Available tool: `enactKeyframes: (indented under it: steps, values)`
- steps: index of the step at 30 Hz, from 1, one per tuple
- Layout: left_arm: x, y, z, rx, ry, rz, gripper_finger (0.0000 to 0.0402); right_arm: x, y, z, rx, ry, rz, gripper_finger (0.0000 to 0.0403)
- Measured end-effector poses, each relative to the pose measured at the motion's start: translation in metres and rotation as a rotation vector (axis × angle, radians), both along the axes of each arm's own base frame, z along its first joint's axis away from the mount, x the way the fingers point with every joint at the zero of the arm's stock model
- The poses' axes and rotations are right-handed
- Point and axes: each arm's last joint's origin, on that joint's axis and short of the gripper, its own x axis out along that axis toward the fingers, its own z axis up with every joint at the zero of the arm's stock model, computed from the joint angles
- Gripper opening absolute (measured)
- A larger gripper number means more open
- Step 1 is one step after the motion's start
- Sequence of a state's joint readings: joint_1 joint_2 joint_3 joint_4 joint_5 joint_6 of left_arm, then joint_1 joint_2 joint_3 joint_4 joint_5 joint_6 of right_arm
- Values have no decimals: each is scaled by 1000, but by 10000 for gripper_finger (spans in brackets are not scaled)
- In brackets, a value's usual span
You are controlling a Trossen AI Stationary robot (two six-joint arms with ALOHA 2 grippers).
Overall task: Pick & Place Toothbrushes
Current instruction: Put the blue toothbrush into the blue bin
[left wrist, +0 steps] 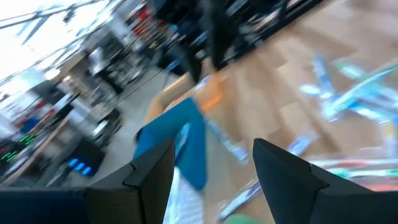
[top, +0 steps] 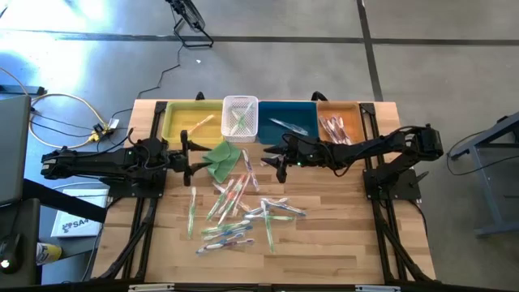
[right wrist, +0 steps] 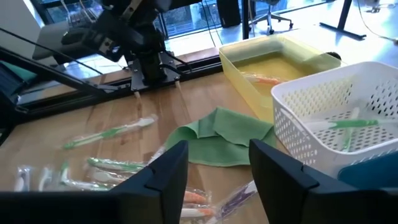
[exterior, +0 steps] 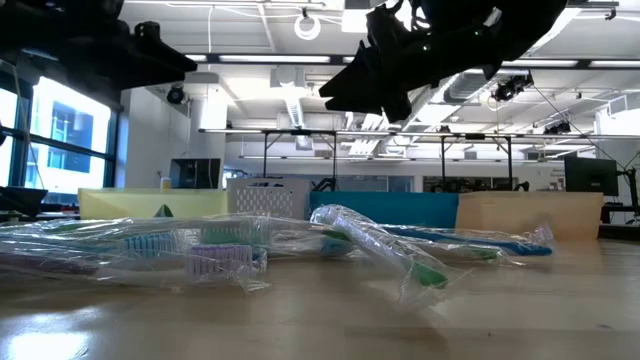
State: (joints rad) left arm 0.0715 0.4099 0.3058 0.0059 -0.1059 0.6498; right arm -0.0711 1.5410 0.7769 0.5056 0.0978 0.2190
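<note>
Toothbrushes [top: 239, 212] lie heaped in crinkly clear wrappers across the middle of the table [top: 340, 243], with a few already sorted into the four bins along the far edge: yellow bin [top: 188, 122], white basket [top: 240, 116], blue bin [top: 288, 122] and tan bin [top: 339, 126]. A green cloth [top: 223, 159] lies just in front of the basket, touching the pile's far end.

The right gripper [top: 280, 158] hangs above the table just in front of the blue bin, fingers apart and empty. The left gripper [top: 188, 159] waits beside the cloth, also spread wide with nothing between its fingers.

The main risk is the heap itself. The wrappers overlap and cross, so a pinch aimed at one brush could catch a neighbour's film and drag two up together, or slide off the shiny plastic and lift nothing. The cloth sits close to the farthest brushes, so a low reach there could snag fabric. Both grippers hover near the same stretch of table, so a reach toward the pile's middle could bring the arms together. A brush dropped in the wrong bin would spoil the colour sorting.
</note>
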Motion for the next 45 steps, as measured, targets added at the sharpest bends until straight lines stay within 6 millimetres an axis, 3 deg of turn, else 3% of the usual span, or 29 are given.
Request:
enactKeyframes:
  steps: [14, 22, 28, 39, 45]
  values:
    - [0, 1, 0, 0, 0, 41, 211, 0, 14, -2, -84, 33, 1, 99]
    - [0, 1, 0, -22, -3, 43, 211, 6, 20, 7, -73, 278, 37, 97]
    - [0, 1, -1, -23, 4, 43, 211, 8, 32, 14, -71, 338, 150, 97]
    - [0, 1, -1, -23, 4, 43, 211, -1, 58, 5, -101, 463, 167, 97]
    - [0, 1, -1, -27, 4, 43, 211, -18, 67, -5, 5, 651, 114, 97]
